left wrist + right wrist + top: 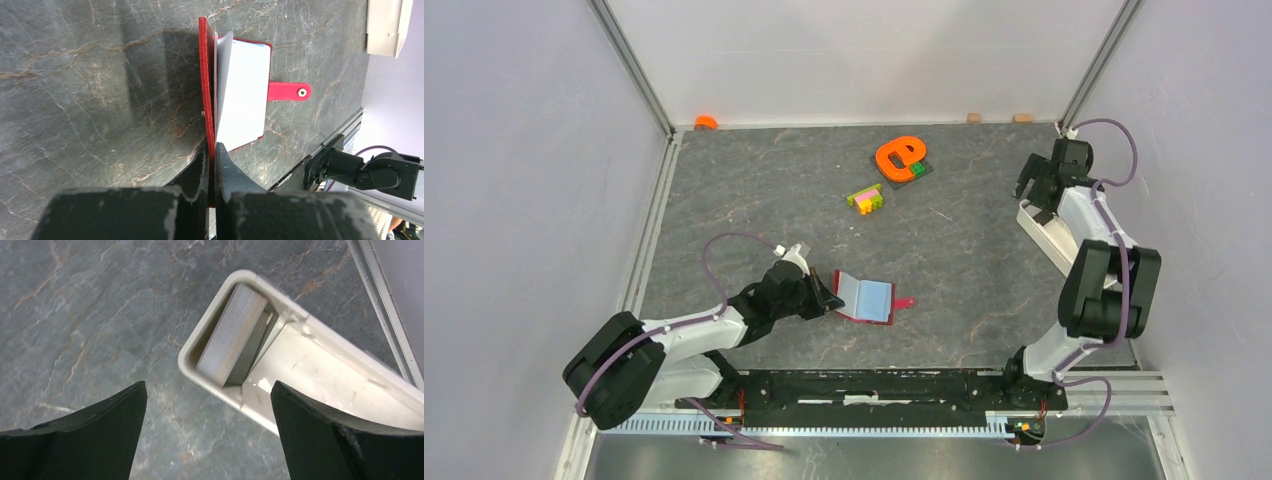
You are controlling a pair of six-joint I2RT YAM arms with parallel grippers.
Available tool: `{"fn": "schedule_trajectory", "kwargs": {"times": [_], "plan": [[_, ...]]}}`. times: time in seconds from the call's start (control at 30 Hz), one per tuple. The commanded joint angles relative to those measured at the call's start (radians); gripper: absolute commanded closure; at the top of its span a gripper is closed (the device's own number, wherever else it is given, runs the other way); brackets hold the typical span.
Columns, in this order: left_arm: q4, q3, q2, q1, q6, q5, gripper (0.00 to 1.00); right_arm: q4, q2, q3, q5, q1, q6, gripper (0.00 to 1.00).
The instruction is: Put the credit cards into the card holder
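Grey, marble-veined table (pixel 724 180) fills the floor of my white-walled cell, and the card holder (pixel 869 297) lies on it close to my bases, opened like a little book. It is dark red and leather-like outside, pale blue inside, with a red snap tab (pixel 289 91) carrying a small metal stud that sticks out flat on the side of the holder away from my left arm. My left gripper (pixel 214 165) is at the holder's left edge, fingers pressed together on the red cover, which stands upright on its edge while the other cover lies flat on the table; pale leaves fan out between the two. The credit cards (pixel 230 335) are well apart from the holder, off to its right and farther back: a tight stack standing on edge, grey-white along the edges I can see, packed into the rounded end of a white oblong tray (pixel 325 370). My right gripper (pixel 207 385) hangs over that end of the tray with its jaws spread wide, touching nothing. Beyond the holder, farther back, sit some multicoloured toy bricks (pixel 865 198) and an orange letter-like shape (pixel 899 157)
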Motion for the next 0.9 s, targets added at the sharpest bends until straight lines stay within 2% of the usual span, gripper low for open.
{"fn": "schedule_trajectory", "kwargs": {"times": [0.0,0.17,0.33,0.53,0.87], "plan": [[0.01,0.028,0.004,0.018,0.045,0.018,0.98,0.014,0.104,0.117,-0.047,-0.037,0.032,0.02],[0.01,0.026,0.012,0.033,0.05,0.021,0.98,0.003,0.202,0.187,-0.06,-0.038,0.069,0.02],[0.015,0.025,0.019,0.042,0.052,0.033,0.98,-0.054,0.268,0.23,-0.003,-0.038,0.121,0.02],[0.012,0.017,0.008,0.05,0.053,0.034,0.98,-0.066,0.277,0.208,0.087,-0.039,0.162,0.02],[0.005,0.008,-0.011,0.059,0.053,0.036,0.98,-0.048,0.367,0.237,0.041,-0.039,0.179,0.02]]}}
